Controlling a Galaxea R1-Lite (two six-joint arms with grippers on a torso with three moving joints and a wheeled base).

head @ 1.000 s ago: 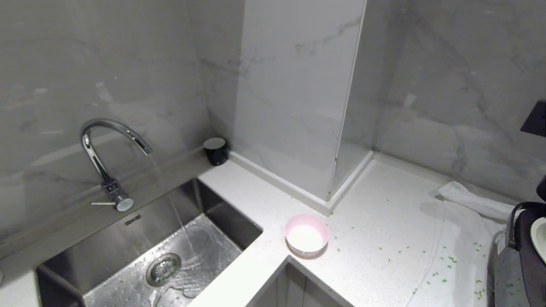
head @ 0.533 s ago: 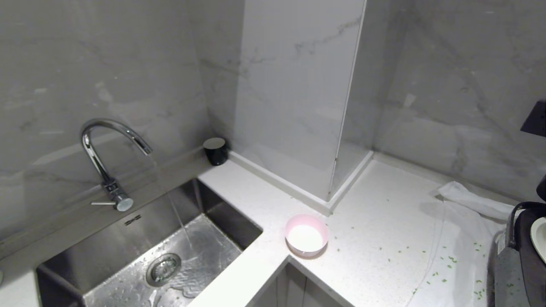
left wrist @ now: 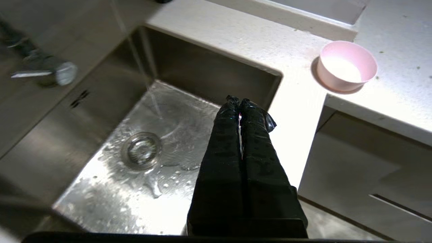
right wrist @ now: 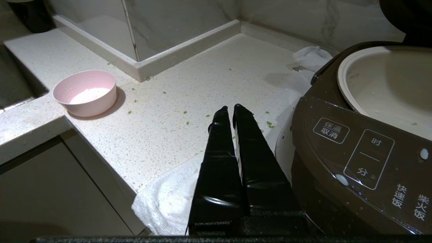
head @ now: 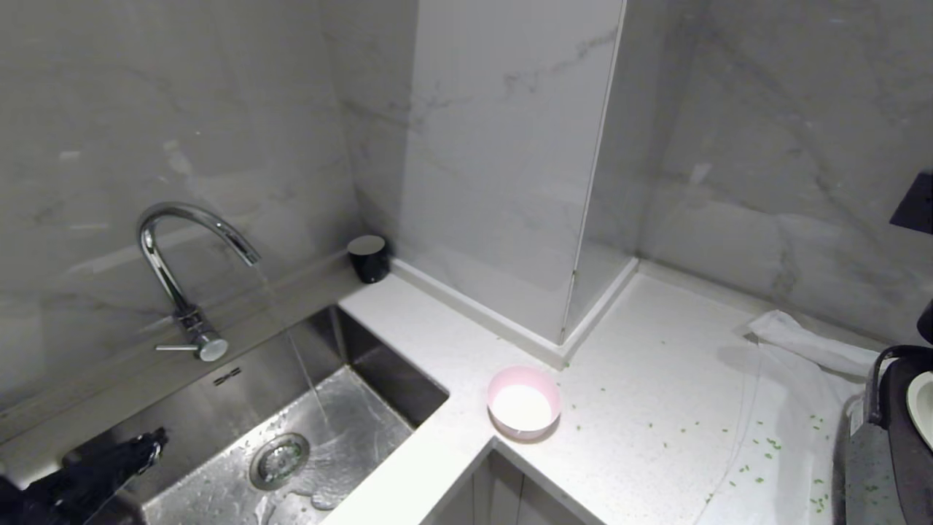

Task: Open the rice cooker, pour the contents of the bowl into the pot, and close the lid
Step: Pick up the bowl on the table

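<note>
Bowl [head: 523, 403] on counter [head: 641, 379], left gripper [left wrist: 239, 100] — fingers together — over sink [head: 379, 379]

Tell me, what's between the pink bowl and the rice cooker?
Bare counter with green specks, then a white cloth by the cooker, seen from the right wrist; bowl.

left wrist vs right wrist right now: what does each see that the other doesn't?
Left wrist only: the steel sink with its drain, water running in, the tap handle, and the shut left gripper above the basin.

Right wrist only: the rice cooker with its lid up, the cream pot exposed, a white cloth, and the shut right gripper.

Both: the pink bowl with white contents on the counter.
</note>
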